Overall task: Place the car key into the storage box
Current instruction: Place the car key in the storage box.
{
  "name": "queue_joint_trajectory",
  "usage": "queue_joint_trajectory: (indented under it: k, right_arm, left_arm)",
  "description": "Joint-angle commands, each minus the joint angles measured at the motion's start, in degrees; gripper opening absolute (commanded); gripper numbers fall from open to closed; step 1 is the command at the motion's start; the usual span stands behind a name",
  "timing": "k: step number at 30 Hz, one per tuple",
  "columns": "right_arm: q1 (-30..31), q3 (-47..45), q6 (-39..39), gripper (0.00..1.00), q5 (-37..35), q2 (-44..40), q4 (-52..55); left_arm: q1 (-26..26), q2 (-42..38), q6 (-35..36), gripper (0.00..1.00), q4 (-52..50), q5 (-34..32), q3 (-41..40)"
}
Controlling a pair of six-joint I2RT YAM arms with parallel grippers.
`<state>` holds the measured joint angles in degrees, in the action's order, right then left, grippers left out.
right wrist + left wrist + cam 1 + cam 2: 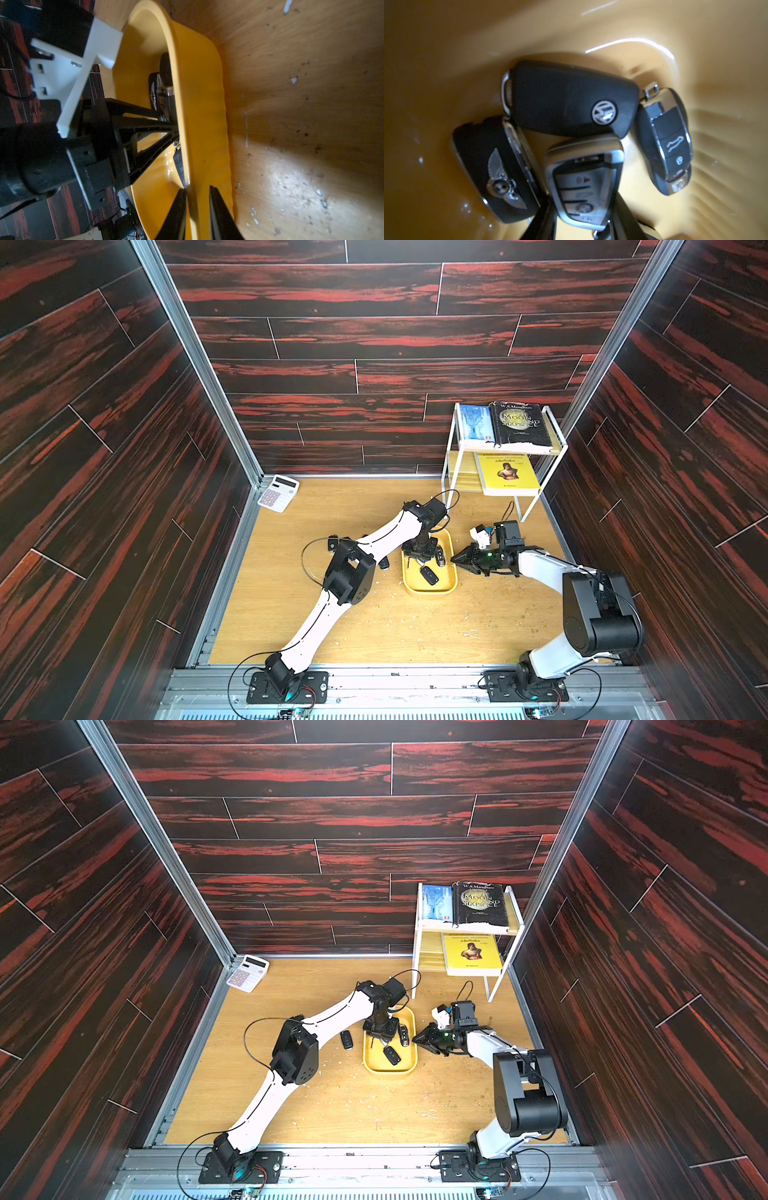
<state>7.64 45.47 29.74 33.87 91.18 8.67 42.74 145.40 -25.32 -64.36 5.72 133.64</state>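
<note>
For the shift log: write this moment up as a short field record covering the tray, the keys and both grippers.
storage box: yellow tray on the wooden table, near the white shelf rack
left gripper: inside the tray, shut on the silver key fob
other fobs in tray: VW fob, winged-badge fob, chrome-edged fob
fob on table: outside the tray, beside it
right gripper: jaws straddle the tray's rim; clamped or not cannot be told
</note>
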Motion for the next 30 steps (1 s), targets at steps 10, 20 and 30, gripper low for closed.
queue_joint_trajectory:
  k: [10, 20, 30]
  right_arm:
    - [-0.1, -0.9, -0.5, 0.21, 0.8, 1.0, -0.5]
    - [0.0, -1.2, -0.3, 0.21, 0.9, 0.8, -0.5]
    - [0.0, -1.2, 0.0, 0.2, 0.9, 1.4, -1.0]
  left_arm:
    - [0.0, 0.8, -1.0, 0.48, -2.5, -1.3, 1.5]
    - [0.0, -0.3, -1.0, 1.0, -2.5, -0.8, 1.1]
    - [0.1, -8.0, -2.6, 1.0, -0.6, 1.3, -3.0]
